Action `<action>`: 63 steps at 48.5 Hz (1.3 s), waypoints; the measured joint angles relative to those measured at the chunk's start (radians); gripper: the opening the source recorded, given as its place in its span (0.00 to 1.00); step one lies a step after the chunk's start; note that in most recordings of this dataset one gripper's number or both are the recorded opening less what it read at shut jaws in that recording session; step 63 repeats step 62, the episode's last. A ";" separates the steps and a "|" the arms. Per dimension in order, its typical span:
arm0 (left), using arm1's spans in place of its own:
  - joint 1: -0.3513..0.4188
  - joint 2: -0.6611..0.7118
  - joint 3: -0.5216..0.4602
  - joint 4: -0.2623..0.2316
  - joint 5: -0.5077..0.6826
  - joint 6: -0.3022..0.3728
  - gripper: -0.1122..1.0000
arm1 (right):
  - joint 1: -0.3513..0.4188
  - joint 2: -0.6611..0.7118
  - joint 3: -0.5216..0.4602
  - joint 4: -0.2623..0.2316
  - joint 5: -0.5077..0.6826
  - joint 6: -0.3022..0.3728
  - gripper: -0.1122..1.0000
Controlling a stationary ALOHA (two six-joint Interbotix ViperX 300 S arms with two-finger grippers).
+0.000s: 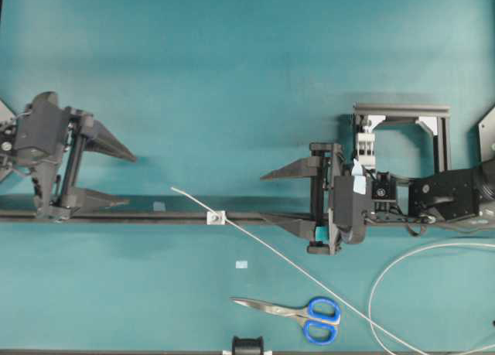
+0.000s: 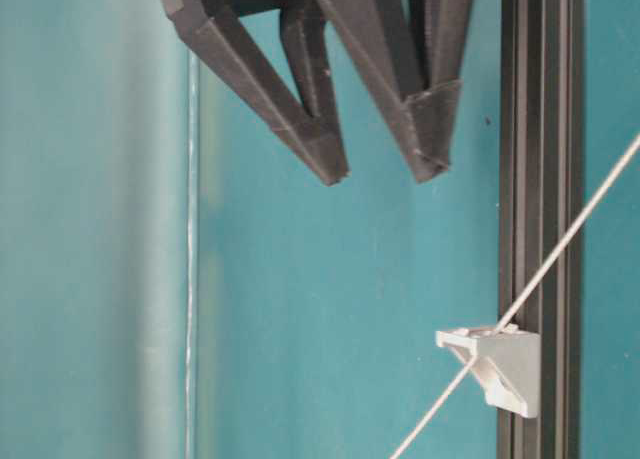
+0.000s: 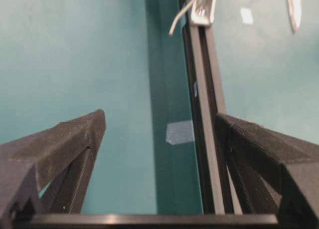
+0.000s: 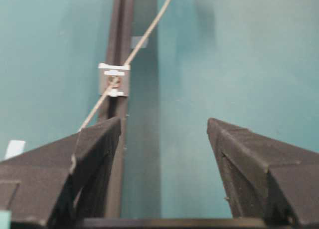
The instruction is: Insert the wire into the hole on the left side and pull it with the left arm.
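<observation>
1 teal tabletop point(image 1: 232, 76), black rail point(image 1: 155, 216) across.

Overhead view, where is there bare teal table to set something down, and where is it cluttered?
The widest bare patch is the teal table beyond the long black rail, bordered by the left gripper and the black frame. Another lies on the near side, left of the blue-handled scissors. Crowded: the thin pale wire, the small white block, the right gripper.

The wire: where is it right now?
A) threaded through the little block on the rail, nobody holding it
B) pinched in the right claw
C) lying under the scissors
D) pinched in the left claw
A: the wire runs through the block, and both claws stand open, clear of it.
</observation>
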 measured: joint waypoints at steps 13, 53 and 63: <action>0.021 -0.183 0.054 0.000 0.011 0.023 0.79 | -0.023 -0.006 0.006 0.000 0.000 -0.028 0.81; 0.049 -0.135 0.028 0.002 0.028 0.118 0.79 | -0.034 -0.017 0.015 0.000 0.002 -0.048 0.81; 0.049 -0.130 0.026 0.000 0.026 0.117 0.79 | -0.032 -0.017 0.015 0.000 0.003 -0.044 0.81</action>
